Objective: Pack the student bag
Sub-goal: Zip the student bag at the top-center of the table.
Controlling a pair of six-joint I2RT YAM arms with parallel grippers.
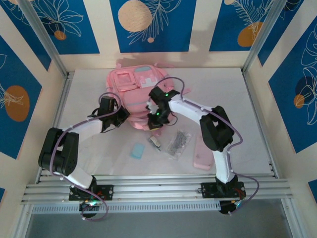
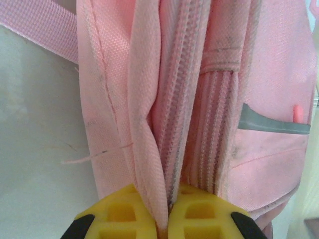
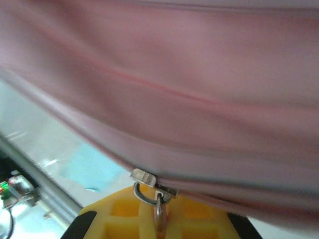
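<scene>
Pale blue block (image 1: pixel 137 150), possibly eraser; small silvery item (image 1: pixel 154 142); clear packet (image 1: pixel 179 143); pale-pink pencil case (image 1: pixel 202 154); white table (image 1: pixel 247 124).

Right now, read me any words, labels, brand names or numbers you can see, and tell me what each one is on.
No text can be read.
student bag: its white patch is too small from above to show any print.
zipper pull: plain metal, no marking seen.
clear packet: too small and blurred to read.
wall panels: leaf and circle pattern, no lettering.
</scene>
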